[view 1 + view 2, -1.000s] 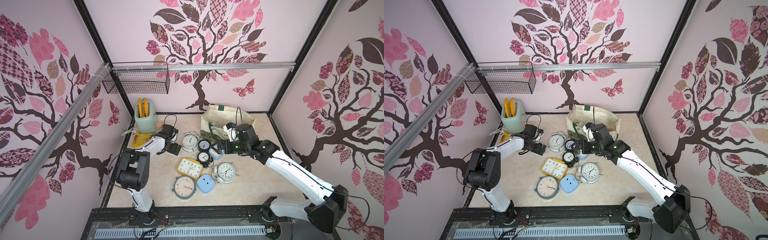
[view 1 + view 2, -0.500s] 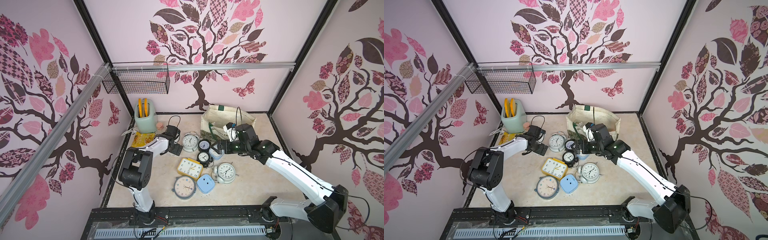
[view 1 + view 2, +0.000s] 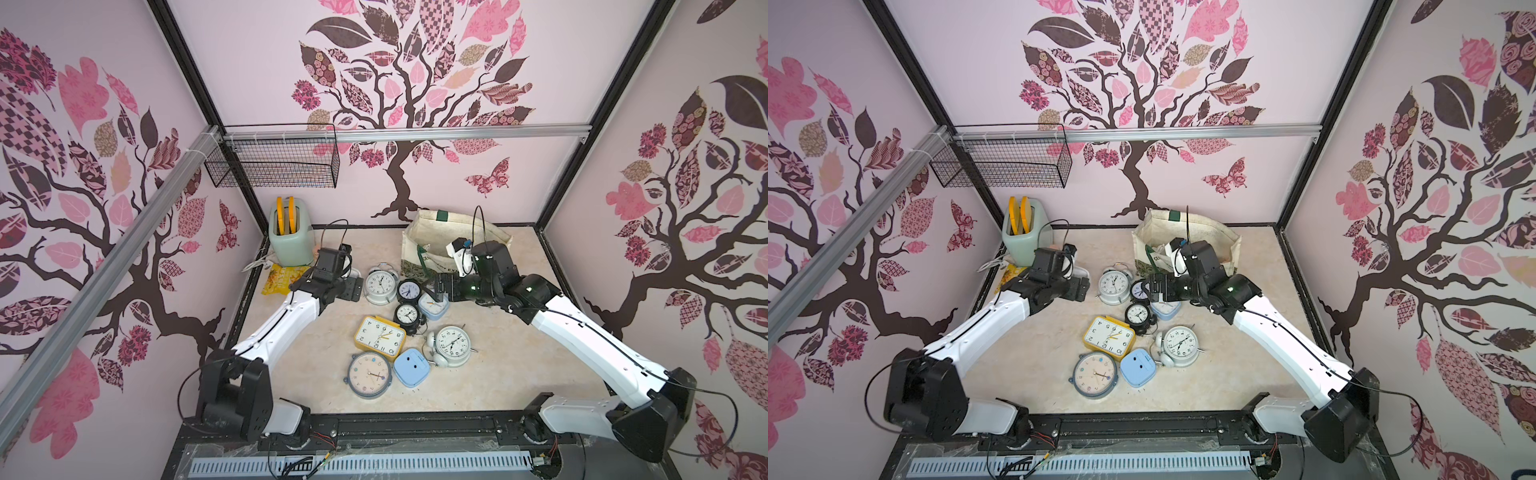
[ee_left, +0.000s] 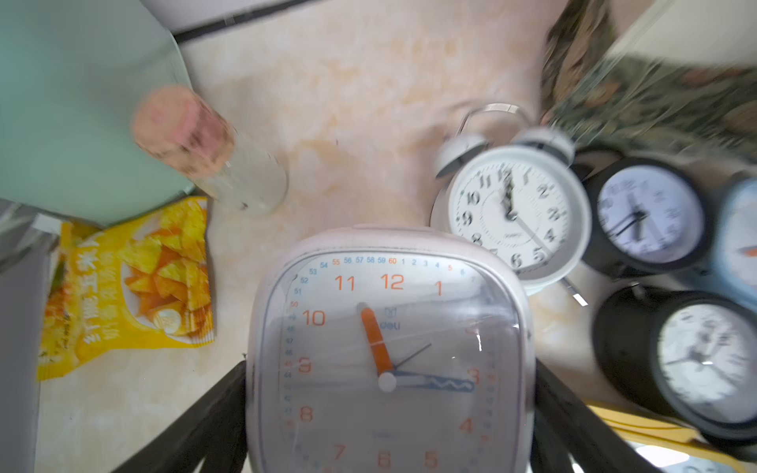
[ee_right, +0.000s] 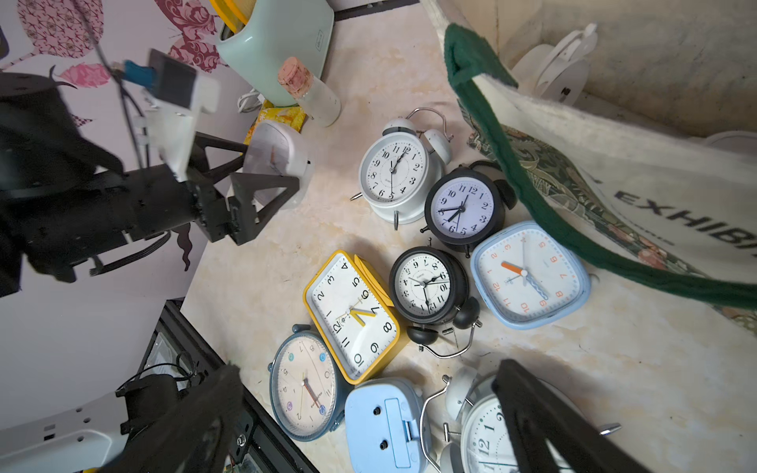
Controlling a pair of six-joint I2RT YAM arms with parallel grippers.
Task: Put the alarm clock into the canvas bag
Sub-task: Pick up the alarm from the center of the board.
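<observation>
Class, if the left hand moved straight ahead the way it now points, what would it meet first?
The pale square alarm clock, right between the fingers of the left hand; whether they touch it is unclear.

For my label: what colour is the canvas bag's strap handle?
Dark green strap handle, clearest in the right wrist view.

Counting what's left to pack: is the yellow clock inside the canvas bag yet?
No, the yellow clock lies on the table among other clocks, outside the canvas bag.
</observation>
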